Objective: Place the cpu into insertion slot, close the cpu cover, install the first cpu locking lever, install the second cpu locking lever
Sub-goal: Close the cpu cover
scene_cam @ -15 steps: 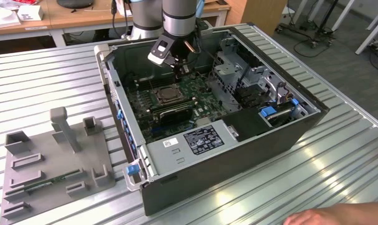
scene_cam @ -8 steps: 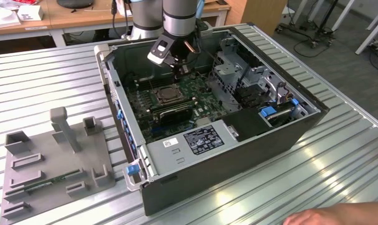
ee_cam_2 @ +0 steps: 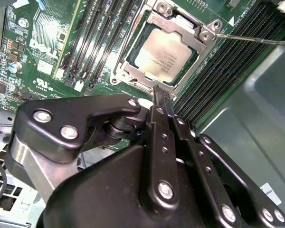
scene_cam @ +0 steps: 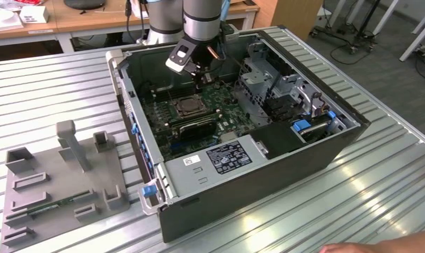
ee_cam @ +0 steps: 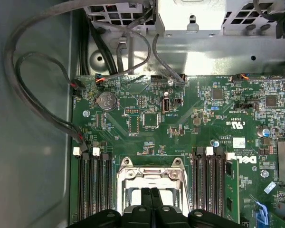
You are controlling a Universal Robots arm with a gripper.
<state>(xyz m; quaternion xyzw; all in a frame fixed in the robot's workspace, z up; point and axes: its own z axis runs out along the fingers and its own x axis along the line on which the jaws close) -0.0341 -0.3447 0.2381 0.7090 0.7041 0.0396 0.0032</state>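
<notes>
fingers clenched, empty, above cover | cpu seated | risk: lever slips off fingers, springs back, scrapes board

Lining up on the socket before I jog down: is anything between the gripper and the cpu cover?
Nothing visible. The gripper hangs shut above one edge of the cpu cover, which lies down around the cpu. A thin lever rod sticks out from a corner, off to the side.
</notes>
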